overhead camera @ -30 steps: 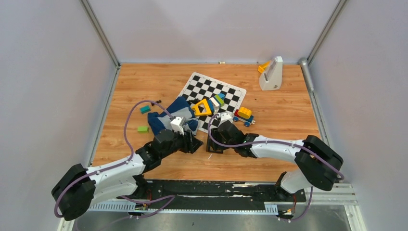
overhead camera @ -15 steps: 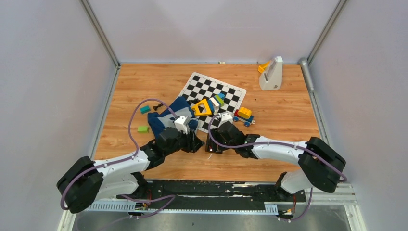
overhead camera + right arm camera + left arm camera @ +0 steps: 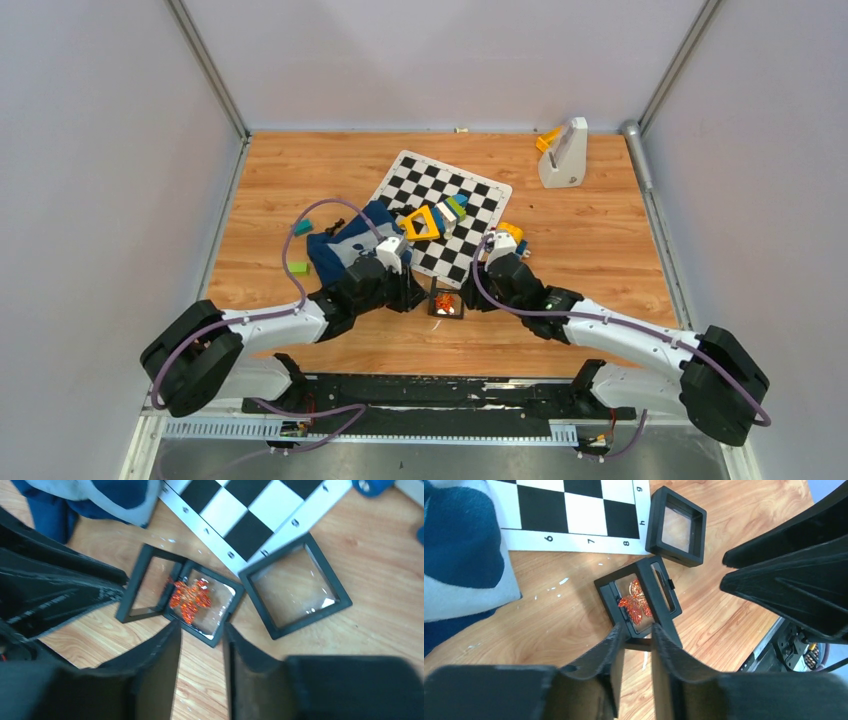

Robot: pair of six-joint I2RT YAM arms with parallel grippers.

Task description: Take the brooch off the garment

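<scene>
The brooch [image 3: 445,302], a tiny orange-red leaf, lies inside an opened black hinged frame case [image 3: 446,310] on the wood, off the garment. It also shows in the left wrist view [image 3: 636,602] and the right wrist view [image 3: 189,596]. The navy garment [image 3: 345,245] with its grey patch lies crumpled to the left [image 3: 459,555] [image 3: 90,495]. My left gripper [image 3: 425,298] [image 3: 639,637] is slightly open at the case's near edge [image 3: 639,644]. My right gripper [image 3: 470,298] [image 3: 202,635] is slightly open and empty, just short of the case's corner.
A second black frame [image 3: 676,526] [image 3: 295,592] lies beside the case. The checkered mat [image 3: 440,190] carries toy blocks [image 3: 425,222]. More blocks [image 3: 508,235] lie to its right, and green [image 3: 297,268] and teal [image 3: 302,227] ones to its left. A white stand [image 3: 563,155] is at the back right.
My right gripper has drawn back to the right off the case, uncovering the brooch. My left gripper has partly closed beside the case.
</scene>
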